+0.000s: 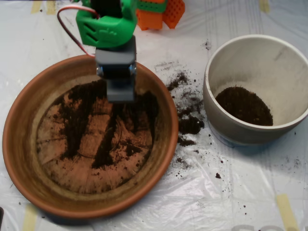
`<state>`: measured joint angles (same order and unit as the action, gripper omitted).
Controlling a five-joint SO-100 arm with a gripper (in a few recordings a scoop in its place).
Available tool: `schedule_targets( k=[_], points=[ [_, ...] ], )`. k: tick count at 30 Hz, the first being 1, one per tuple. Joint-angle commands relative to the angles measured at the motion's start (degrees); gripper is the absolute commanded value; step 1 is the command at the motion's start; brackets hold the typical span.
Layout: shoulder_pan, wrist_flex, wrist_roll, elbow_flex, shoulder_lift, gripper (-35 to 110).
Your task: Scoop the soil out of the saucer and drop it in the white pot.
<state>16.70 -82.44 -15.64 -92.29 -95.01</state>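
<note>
Big terracotta saucer (19, 144) sits on the left, shallow with a thick rim, and dark crumbly soil (84, 120) is smeared in streaks across its upper half. The white pot (288, 57) stands upright on the right, a dark clump in its bottom. Loose crumbs lie scattered between the two.
</note>
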Motion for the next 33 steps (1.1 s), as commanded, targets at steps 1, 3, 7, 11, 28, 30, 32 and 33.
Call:
schedule_targets(
  k=[1,3,7,11,28,30,32,33],
  points=[
    [-3.43,-6.15,1.32,10.28,-8.00,-1],
    [-6.06,-9.40,1.85,14.59,-8.53,-1],
    [-12.74,-15.03,2.37,23.12,-8.53,-1],
    [-21.45,-17.58,2.11,27.69,-8.44,-1],
    [-41.22,-17.14,-0.88,40.17,6.33,41],
    [-41.75,-16.17,-0.88,37.44,4.92,49],
    [-41.84,-14.85,-0.97,34.72,2.72,50],
    [-41.84,-14.68,-0.97,34.28,2.20,50]
  ],
)
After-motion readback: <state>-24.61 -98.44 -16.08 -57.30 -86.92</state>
